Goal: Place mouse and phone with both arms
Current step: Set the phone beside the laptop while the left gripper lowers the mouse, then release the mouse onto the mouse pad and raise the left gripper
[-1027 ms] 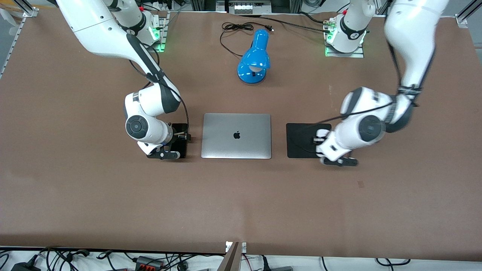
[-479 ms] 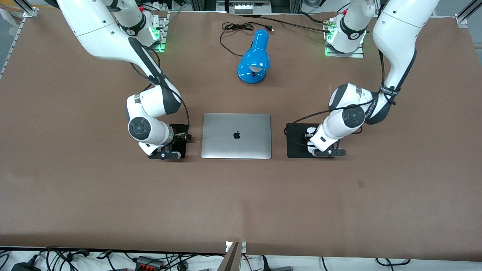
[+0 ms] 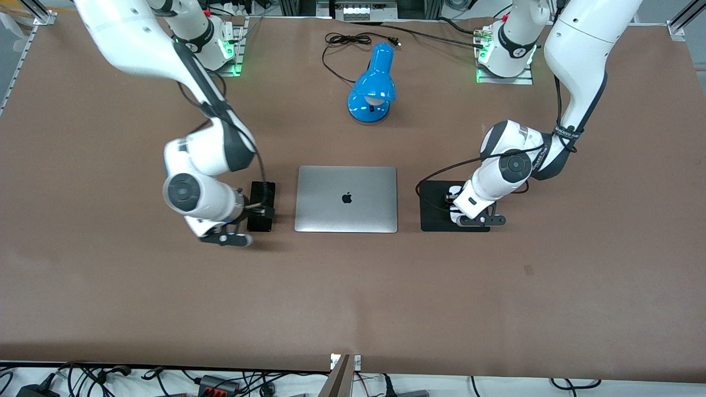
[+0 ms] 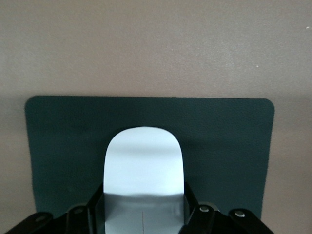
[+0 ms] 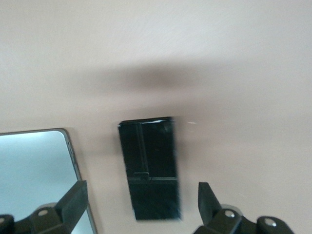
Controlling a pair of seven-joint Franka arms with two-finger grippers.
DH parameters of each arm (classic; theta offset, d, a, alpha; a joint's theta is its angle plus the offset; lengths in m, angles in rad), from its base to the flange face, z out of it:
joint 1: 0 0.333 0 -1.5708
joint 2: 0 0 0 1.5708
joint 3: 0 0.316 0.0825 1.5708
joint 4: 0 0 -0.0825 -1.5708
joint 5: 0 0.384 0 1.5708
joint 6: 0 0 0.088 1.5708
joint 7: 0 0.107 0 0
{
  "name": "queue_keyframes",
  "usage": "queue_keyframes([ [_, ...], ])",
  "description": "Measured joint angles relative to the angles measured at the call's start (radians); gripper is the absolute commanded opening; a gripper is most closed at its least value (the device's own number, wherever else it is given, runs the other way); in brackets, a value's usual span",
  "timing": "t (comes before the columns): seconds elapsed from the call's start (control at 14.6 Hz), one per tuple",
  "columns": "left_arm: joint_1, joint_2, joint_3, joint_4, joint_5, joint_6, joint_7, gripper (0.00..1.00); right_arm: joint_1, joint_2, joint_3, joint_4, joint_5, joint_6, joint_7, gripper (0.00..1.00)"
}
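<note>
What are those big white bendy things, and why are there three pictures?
They are two robot arms on a brown table. The big picture looks down from a high camera; the other two come from small cameras on the arms' wrists. On the table lie a silver laptop, a blue lamp, a black phone and a black mouse pad. The left gripper holds a white mouse between its fingers, over the pad. The right gripper is open above the phone, which lies flat beside the laptop, with nothing held.

Robotics lab: two arms bolted to a brown surface (image 3: pixel 110 286), aluminium framing (image 3: pixel 33 14), loose cables (image 3: pixel 83 377) along the near edge.
</note>
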Motion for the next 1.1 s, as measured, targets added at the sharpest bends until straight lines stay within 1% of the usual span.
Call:
queue_keyframes([
  [0.14,0.005,0.000,0.000,0.000,0.005,0.002,-0.001,1.00,-0.067,-0.041,-0.008,0.076,0.000,-0.142,-0.009,1.00],
  [0.27,0.007,-0.001,0.000,0.000,0.005,0.004,-0.001,1.00,-0.140,-0.083,-0.011,0.120,0.000,-0.226,-0.057,1.00],
  [0.48,0.008,-0.007,0.000,0.003,0.005,0.005,-0.002,1.00,-0.247,-0.160,-0.012,0.139,0.001,-0.307,-0.142,1.00],
  [0.62,0.010,-0.028,0.000,0.020,0.006,-0.007,-0.002,1.00,-0.293,-0.205,-0.013,0.140,0.002,-0.355,-0.162,1.00],
  [0.68,0.011,-0.047,0.000,0.049,0.007,-0.059,-0.002,1.00,-0.306,-0.222,-0.013,0.141,0.002,-0.377,-0.163,1.00],
  [0.75,0.013,-0.069,0.000,0.095,0.015,-0.154,-0.002,1.00,-0.316,-0.238,-0.013,0.143,0.002,-0.402,-0.163,1.00],
  [0.96,0.014,-0.125,-0.003,0.294,0.137,-0.495,0.001,1.00,-0.325,-0.282,-0.013,0.167,0.001,-0.478,-0.163,1.00],
  [1.1,0.011,-0.144,-0.007,0.408,0.184,-0.641,0.057,1.00,-0.325,-0.317,-0.010,0.170,0.001,-0.465,-0.163,1.00],
])
